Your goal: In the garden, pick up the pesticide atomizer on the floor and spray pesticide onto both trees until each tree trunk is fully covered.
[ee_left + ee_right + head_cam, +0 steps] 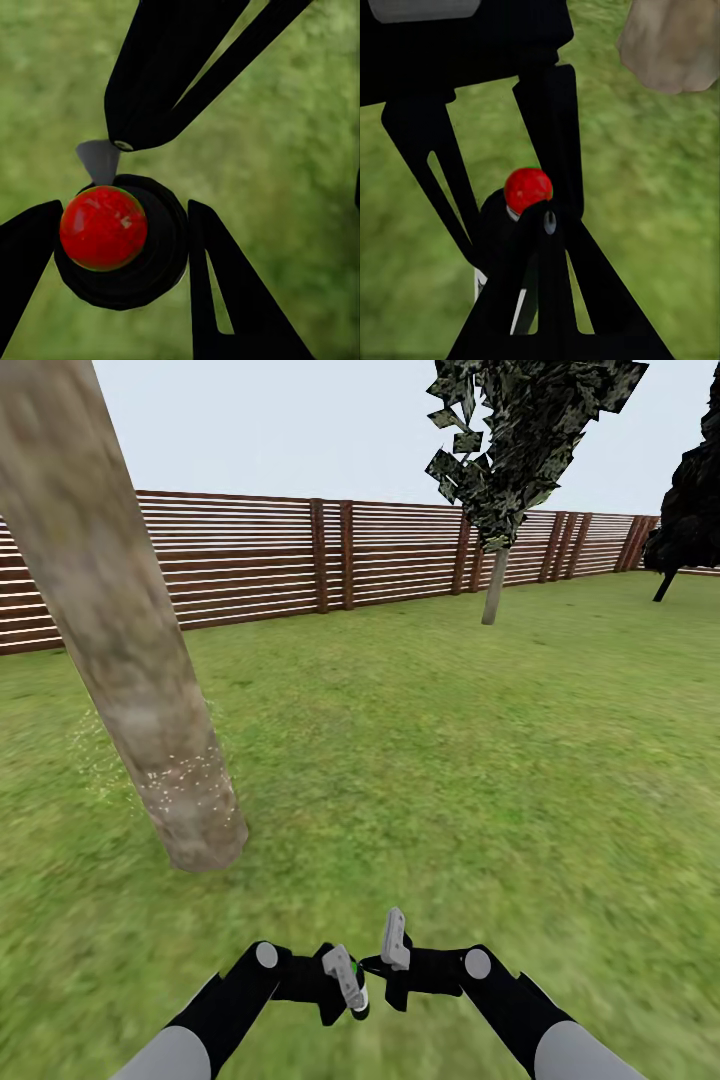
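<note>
The left gripper point(120, 247) is clenched on the pesticide atomizer point(120, 251), its 2 black fingers point(225, 292) pressed against the dark body below the red top point(103, 228). The right gripper point(544, 247) sits just beside the atomizer; it is closed. Near the atomizer stands 1 pale tree trunk point(130, 660), speckled with white droplets low down. The other tree point(500, 480) stands well apart from that trunk, by the slatted fence point(260, 560), on the lawn point(450, 740).

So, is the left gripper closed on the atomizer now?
Yes: the left gripper is shut on the pesticide atomizer, a black finger pressing each side of its round body.
</note>
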